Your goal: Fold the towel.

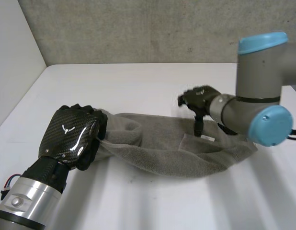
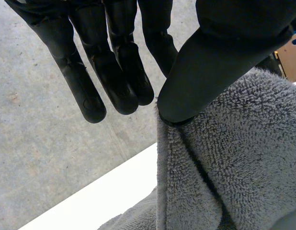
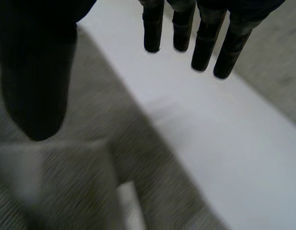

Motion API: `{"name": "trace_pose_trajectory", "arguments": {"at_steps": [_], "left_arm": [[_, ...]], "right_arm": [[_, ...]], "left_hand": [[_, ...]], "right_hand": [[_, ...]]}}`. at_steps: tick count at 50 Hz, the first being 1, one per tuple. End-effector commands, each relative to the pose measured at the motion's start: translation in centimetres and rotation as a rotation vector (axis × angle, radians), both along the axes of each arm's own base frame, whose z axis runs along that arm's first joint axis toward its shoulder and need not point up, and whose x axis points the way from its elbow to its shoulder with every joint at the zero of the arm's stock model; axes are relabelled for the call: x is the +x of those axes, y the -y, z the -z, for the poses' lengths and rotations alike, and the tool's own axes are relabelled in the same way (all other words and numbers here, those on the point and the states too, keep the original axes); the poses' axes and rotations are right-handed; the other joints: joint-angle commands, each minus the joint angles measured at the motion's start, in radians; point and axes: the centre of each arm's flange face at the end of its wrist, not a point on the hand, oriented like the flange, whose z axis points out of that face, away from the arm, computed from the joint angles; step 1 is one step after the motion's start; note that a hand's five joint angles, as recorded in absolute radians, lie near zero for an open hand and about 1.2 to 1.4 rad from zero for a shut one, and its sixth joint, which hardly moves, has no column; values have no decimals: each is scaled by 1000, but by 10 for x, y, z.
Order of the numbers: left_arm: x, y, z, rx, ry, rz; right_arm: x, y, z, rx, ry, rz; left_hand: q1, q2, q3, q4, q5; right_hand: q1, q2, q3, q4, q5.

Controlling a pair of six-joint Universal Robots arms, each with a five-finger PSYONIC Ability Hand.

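A grey terry towel lies bunched in a long strip across the middle of the white table. My left hand grips the strip's left end, which is lifted slightly. In the left wrist view the thumb pinches a folded edge of the towel, while the fingers stay straight beside it. My right hand hovers over the towel's far edge, right of its middle. Its fingers are straight and spread from the thumb, with nothing between them and the towel below.
A concrete wall rises behind the table, and a pale panel stands along its left side. Bare tabletop lies beyond the towel and in front of it. My right arm's wrist hangs over the towel's right end.
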Motion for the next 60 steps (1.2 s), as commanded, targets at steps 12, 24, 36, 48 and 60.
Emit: {"name": "trace_pose_trajectory", "arguments": {"at_steps": [12, 24, 36, 48, 60], "left_arm": [[0, -1, 2, 6, 3, 1], [0, -1, 2, 5, 2, 0], [0, 4, -1, -5, -3, -8], [-21, 86, -85, -372, -179, -67], [-51, 161, -200, -675, -361, -110]], "right_arm": [[-12, -8, 62, 135, -107, -208], [-10, -18, 75, 174, -78, -272], [-10, 1, 58, 47, -40, -235], [-11, 81, -109, -544, 316, 48], [-26, 72, -218, -879, 718, 79]], "left_hand": [[203, 178, 178, 177, 198], [203, 178, 178, 177, 198], [203, 178, 178, 177, 198], [203, 178, 178, 177, 198], [203, 178, 178, 177, 198]], "right_hand": [[141, 143, 139, 145, 129], [125, 127, 123, 129, 113], [1082, 1084, 1080, 1086, 1070], [1082, 1084, 1080, 1086, 1070], [1082, 1084, 1080, 1086, 1070]]}}
